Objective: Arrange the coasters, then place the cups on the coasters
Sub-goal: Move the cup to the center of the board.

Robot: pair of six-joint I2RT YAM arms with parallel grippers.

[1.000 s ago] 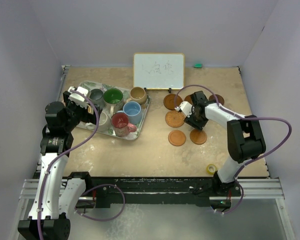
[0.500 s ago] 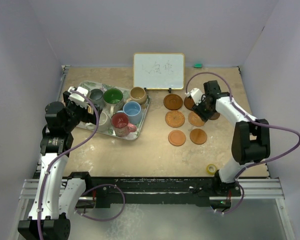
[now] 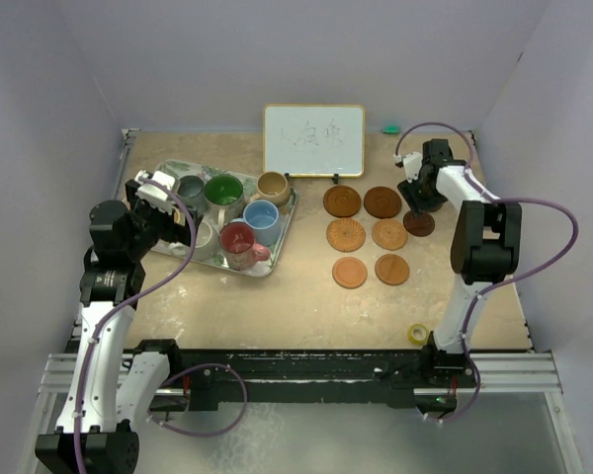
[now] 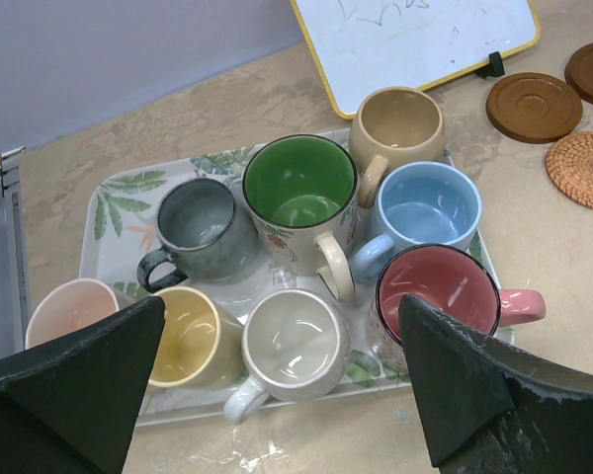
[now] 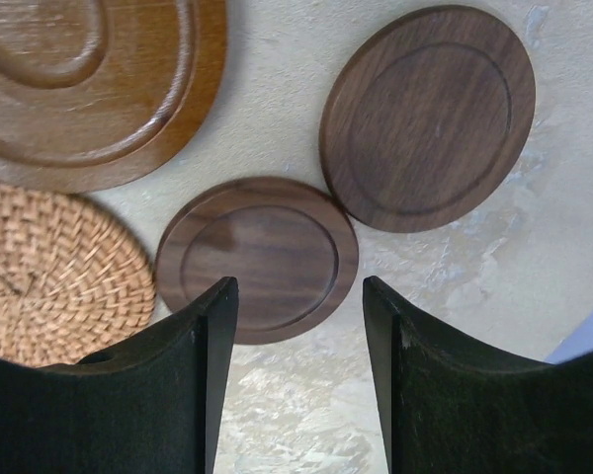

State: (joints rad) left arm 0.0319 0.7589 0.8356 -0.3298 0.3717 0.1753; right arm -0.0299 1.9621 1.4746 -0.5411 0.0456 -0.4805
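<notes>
Several coasters lie in two columns right of centre, among them a ringed brown coaster [image 3: 342, 201] and a woven coaster [image 3: 346, 234]. A small dark brown coaster [image 3: 419, 223] lies at their right. My right gripper [image 3: 416, 191] hovers open just behind it, holding nothing. In the right wrist view the right gripper [image 5: 298, 291] stands over the near edge of one dark coaster [image 5: 257, 259], with a second dark coaster [image 5: 427, 117] beyond. The cups stand on a leaf-patterned tray [image 4: 114, 193]: grey [image 4: 203, 232], green [image 4: 298, 197], tan [image 4: 400, 123], blue [image 4: 430, 207], red [image 4: 440, 296], white [image 4: 296, 341], yellow [image 4: 188, 336], pink [image 4: 69, 311]. My left gripper [image 4: 282, 311] hangs wide open above the white cup.
A small whiteboard [image 3: 314, 140] stands at the back. A yellow tape roll [image 3: 417, 334] lies near the front right edge. A small green object [image 3: 390, 128] sits by the back wall. Grey walls close in on three sides.
My right gripper has moved from over the middle coasters toward the far right, uncovering two brown coasters there. The left arm and the cups have not moved.
</notes>
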